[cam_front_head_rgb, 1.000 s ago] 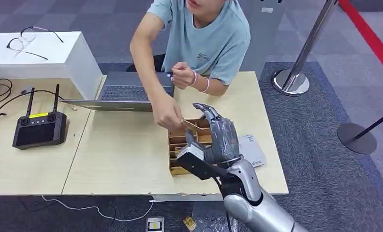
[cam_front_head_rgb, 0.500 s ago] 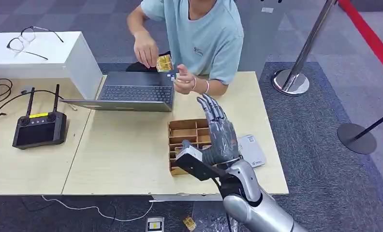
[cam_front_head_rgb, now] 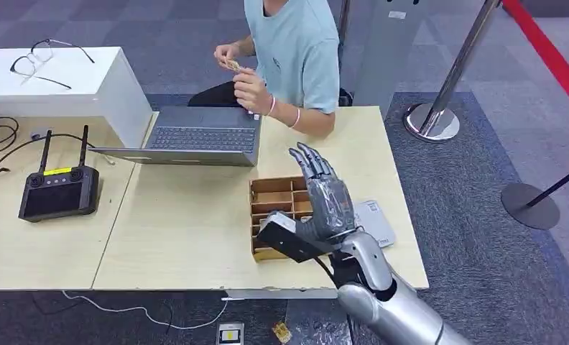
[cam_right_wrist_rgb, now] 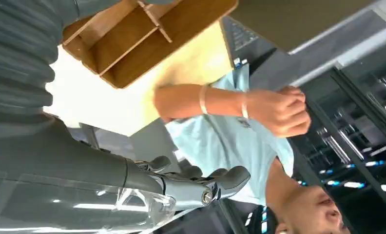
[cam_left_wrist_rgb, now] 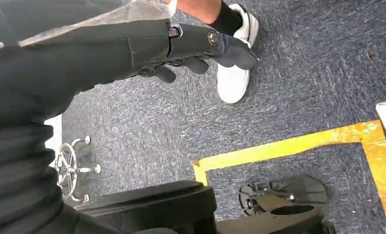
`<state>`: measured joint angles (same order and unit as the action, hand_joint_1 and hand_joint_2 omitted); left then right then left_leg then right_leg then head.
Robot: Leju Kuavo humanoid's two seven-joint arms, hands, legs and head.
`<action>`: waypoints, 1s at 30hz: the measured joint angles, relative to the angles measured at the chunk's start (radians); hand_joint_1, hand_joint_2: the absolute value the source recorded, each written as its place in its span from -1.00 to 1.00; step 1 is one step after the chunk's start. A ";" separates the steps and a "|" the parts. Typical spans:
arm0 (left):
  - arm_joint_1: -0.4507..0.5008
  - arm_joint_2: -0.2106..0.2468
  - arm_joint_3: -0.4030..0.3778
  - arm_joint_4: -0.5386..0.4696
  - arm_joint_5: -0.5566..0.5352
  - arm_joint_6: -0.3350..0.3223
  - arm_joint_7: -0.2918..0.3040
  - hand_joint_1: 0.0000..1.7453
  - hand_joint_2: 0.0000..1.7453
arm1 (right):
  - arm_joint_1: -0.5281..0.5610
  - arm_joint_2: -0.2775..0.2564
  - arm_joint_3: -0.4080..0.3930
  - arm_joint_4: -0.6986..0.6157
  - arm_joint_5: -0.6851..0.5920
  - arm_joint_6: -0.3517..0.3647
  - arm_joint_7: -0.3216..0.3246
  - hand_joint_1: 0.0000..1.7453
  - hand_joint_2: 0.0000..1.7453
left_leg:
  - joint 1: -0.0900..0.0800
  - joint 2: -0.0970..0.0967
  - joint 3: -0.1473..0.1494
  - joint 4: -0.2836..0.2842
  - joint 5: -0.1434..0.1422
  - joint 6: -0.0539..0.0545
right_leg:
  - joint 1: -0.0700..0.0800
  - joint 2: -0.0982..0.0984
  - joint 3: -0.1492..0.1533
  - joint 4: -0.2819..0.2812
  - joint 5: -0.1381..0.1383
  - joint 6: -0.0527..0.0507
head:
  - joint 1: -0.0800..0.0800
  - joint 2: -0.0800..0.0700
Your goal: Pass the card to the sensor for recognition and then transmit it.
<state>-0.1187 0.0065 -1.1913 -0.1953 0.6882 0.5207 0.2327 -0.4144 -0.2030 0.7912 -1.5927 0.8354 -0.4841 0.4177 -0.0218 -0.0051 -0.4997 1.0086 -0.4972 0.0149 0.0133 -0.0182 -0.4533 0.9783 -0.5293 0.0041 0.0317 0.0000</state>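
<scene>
The right hand is standing in the lower middle of the head view, above the wooden divided box, with its fingers stretched out and apart and nothing lying in them; the right wrist view is showing the same spread fingers against the person's shirt. The left hand is hanging over the grey carpet in the left wrist view, its fingers loosely extended and gripping nothing.

The card is sitting at the upper middle of the head view, pinched in the person's hands, well apart from the right hand and behind the laptop; so the handover appears to be done. The flat pale pad, probably the sensor, is lying at the right of the box, partly hidden by the robot's wrist.

As a thing to handle, the card is looking thin, light and fairly stiff, with smooth faces that are likely to slip; its edge is too slim for a wrap of the whole hand, so a pinch across the two flat faces near one short end, thumb on one side and fingers on the other, is seeming the safest hold, leaving most of the face free for reading. Pressing too hard is risking a bend; too little, and it may slide out.
</scene>
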 joint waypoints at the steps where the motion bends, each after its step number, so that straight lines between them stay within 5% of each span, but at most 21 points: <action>1: 0.000 0.000 0.000 0.000 0.000 0.000 0.000 -1.00 1.00 | -0.004 -0.003 0.000 0.000 0.000 0.012 0.006 -1.00 1.00 | 0.000 0.000 0.000 0.000 0.000 0.000 | 0.000 0.000 0.000 0.000 0.000 0.000 | 0.000 0.000; 17: 0.000 -0.003 0.000 0.000 -0.002 -0.010 -0.002 -1.00 1.00 | -0.077 -0.064 0.034 0.043 -0.027 0.313 0.129 -1.00 1.00 | 0.000 0.000 0.000 0.000 0.000 0.000 | 0.000 0.000 0.000 0.000 0.000 0.000 | 0.000 0.000; 30: 0.000 -0.004 0.000 0.000 0.000 -0.009 -0.002 -1.00 1.00 | -0.081 -0.080 0.072 0.052 -0.029 0.313 0.125 -0.96 1.00 | 0.000 0.000 0.000 0.000 0.000 0.000 | 0.000 0.000 0.000 0.000 0.000 0.000 | 0.000 0.000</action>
<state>-0.1188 0.0027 -1.1913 -0.1953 0.6882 0.5116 0.2308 -0.4958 -0.2831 0.8629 -1.5404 0.8061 -0.1709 0.5428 -0.0217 -0.0051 -0.4996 1.0087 -0.4972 0.0149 0.0133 -0.0181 -0.4534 0.9783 -0.5293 0.0042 0.0317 0.0000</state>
